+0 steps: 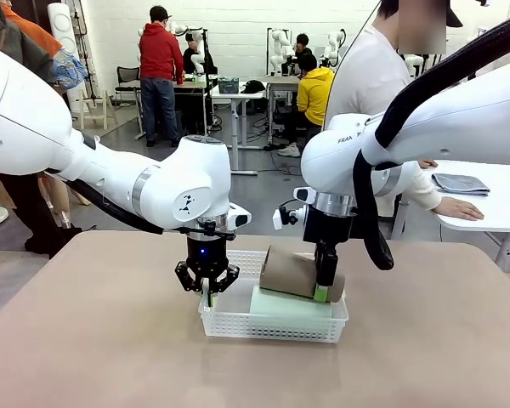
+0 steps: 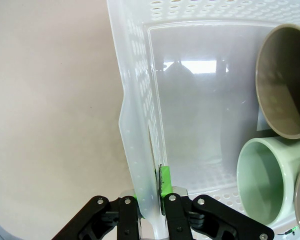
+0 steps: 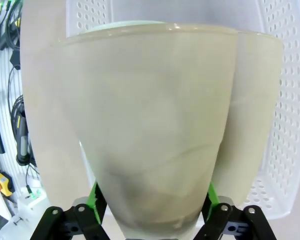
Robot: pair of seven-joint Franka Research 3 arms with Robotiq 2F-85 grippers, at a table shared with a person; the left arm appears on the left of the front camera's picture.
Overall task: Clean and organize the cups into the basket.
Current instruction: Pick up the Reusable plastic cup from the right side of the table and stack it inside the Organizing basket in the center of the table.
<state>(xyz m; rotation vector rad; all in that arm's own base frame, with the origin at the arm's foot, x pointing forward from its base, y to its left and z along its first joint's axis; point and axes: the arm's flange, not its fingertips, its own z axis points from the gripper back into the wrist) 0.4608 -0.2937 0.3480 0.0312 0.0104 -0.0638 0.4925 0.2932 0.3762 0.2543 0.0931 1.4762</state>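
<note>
You can read very little print here. In the front view, right of centre in the frame, the right arm (image 1: 357,153) carries black letters "FRA" on its white casing, cut off by the black cable. Just left of centre, the left arm (image 1: 187,202) bears a small black emblem with no legible letters. Nothing else is readable.

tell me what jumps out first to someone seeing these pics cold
Probably the white basket at the middle of the table with cups lying on their sides in it: a pale mint green cup at the front and a tan-brown cup resting above it. The right gripper straddles the narrow end of that tan-brown cup, while the left gripper is shut on the basket's left wall.
</note>
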